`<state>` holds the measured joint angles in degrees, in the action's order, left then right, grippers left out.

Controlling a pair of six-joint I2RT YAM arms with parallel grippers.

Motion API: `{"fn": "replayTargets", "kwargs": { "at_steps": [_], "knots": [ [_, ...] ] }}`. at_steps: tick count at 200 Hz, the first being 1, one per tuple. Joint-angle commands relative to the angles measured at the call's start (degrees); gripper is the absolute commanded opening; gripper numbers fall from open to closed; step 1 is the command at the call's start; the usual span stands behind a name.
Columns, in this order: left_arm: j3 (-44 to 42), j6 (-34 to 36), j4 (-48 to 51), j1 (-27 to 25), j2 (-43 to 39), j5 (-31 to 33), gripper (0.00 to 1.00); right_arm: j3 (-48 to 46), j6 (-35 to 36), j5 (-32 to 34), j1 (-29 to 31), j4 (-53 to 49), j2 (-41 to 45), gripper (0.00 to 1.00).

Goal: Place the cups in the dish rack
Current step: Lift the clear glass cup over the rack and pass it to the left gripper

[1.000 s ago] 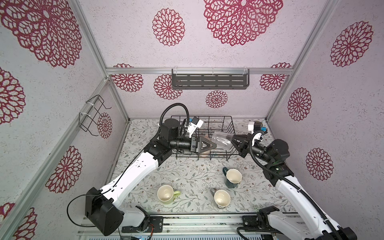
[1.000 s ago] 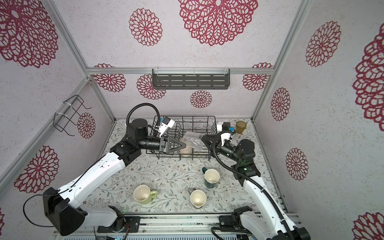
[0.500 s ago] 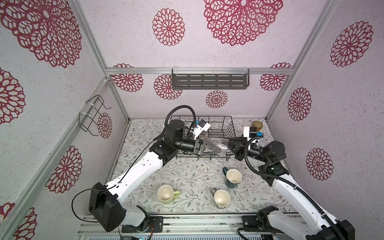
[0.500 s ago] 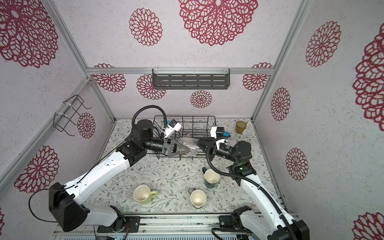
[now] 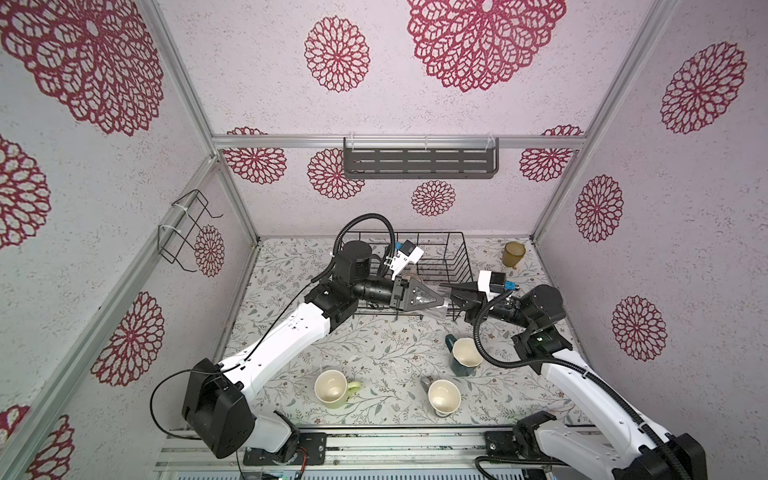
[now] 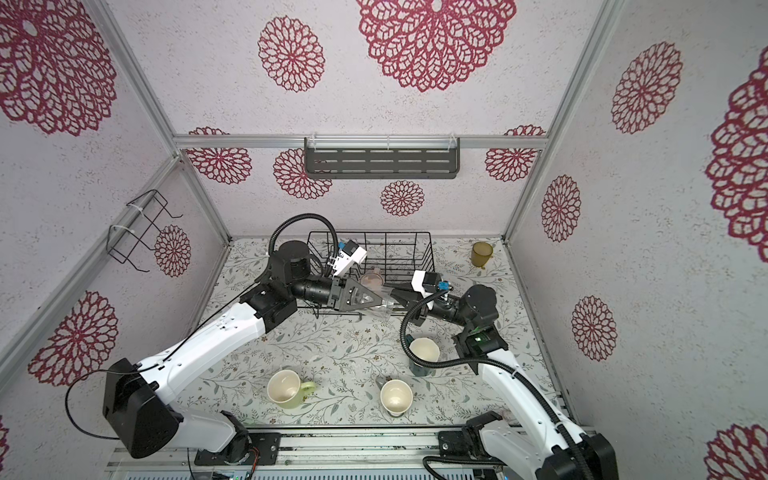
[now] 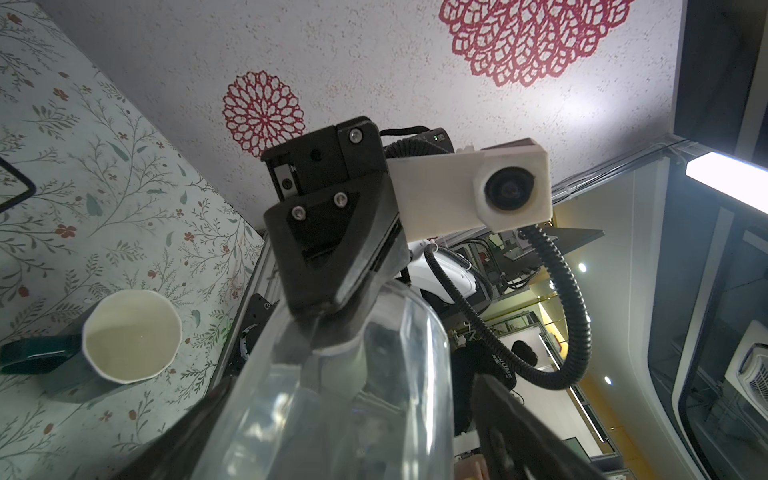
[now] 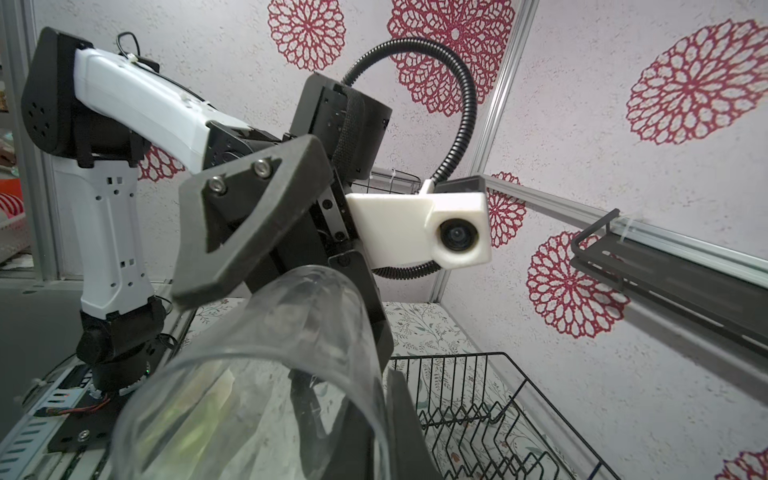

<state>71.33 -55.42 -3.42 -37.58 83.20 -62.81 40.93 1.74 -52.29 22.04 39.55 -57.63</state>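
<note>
A clear glass (image 5: 432,301) (image 6: 376,301) hangs on its side in front of the black wire dish rack (image 5: 453,257) (image 8: 498,399). My right gripper (image 5: 451,297) (image 8: 361,415) is shut on its rim, one finger inside. My left gripper (image 5: 436,300) (image 7: 349,432) stands open around the glass's other end (image 7: 345,395), with a gap at one finger (image 7: 523,428). A pale pink tumbler (image 5: 411,274) is in the rack. On the table stand the amber tumbler (image 5: 513,253), teal mug (image 5: 465,357) (image 7: 129,336), yellow-green mug (image 5: 332,388) and grey mug (image 5: 444,397).
A grey slotted shelf (image 5: 419,162) hangs on the back wall and a small bent wire holder (image 5: 183,232) on the left wall. The arm bases sit on a metal rail (image 5: 374,449) along the table's front edge.
The right gripper has brought the clear glass out from over the rack toward the front. The left gripper has moved right, and its fingers now stand around the glass, a little narrower.
</note>
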Motion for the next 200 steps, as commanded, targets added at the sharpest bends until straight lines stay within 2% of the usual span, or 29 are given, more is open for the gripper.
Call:
{"fn": "replayTargets", "kwargs": {
  "at_steps": [1, 18, 33, 79, 96, 141, 170, 185, 200],
  "knots": [
    [-0.49, -1.82, -4.73, -0.87, 0.37, -2.05, 0.90, 0.44, 3.78, 0.79, 0.30, 2.01, -0.82, 0.00],
    [-0.14, -1.93, -5.02, -0.91, 1.13, -2.32, 0.90, 0.47, 3.73, 0.79, 0.28, 2.39, -1.26, 0.00],
    [0.36, -1.82, -4.39, -0.78, 1.42, -2.32, 0.84, 0.20, 3.86, 1.24, 0.29, 2.80, -1.44, 0.00],
    [-0.18, -0.17, -2.55, 0.99, 0.33, -1.09, 0.78, -0.58, 5.97, 4.92, 0.23, -0.01, -0.28, 0.00],
    [-0.72, 0.00, -2.73, 1.20, -0.26, -0.92, 0.77, -0.76, 6.21, 5.86, 0.21, -0.24, -0.27, 0.04],
    [-1.08, -0.57, -2.64, 2.41, -0.36, -0.18, 0.69, -1.16, 6.52, 7.12, 0.20, -0.62, -0.13, 0.05],
    [-1.10, -0.70, -2.41, 2.90, -0.17, 0.22, 0.67, -1.59, 6.53, 8.53, 0.22, -0.90, 0.14, 0.24],
    [-1.34, -0.21, -1.29, 4.20, -0.53, 1.70, 0.63, -1.90, 6.83, 11.92, 0.25, -1.07, 0.38, 0.34],
    [-2.62, 1.05, 0.30, 5.72, -1.59, 5.85, 0.62, -1.69, 7.02, 17.02, 0.20, -3.04, 0.67, 0.41]
  ]
}}
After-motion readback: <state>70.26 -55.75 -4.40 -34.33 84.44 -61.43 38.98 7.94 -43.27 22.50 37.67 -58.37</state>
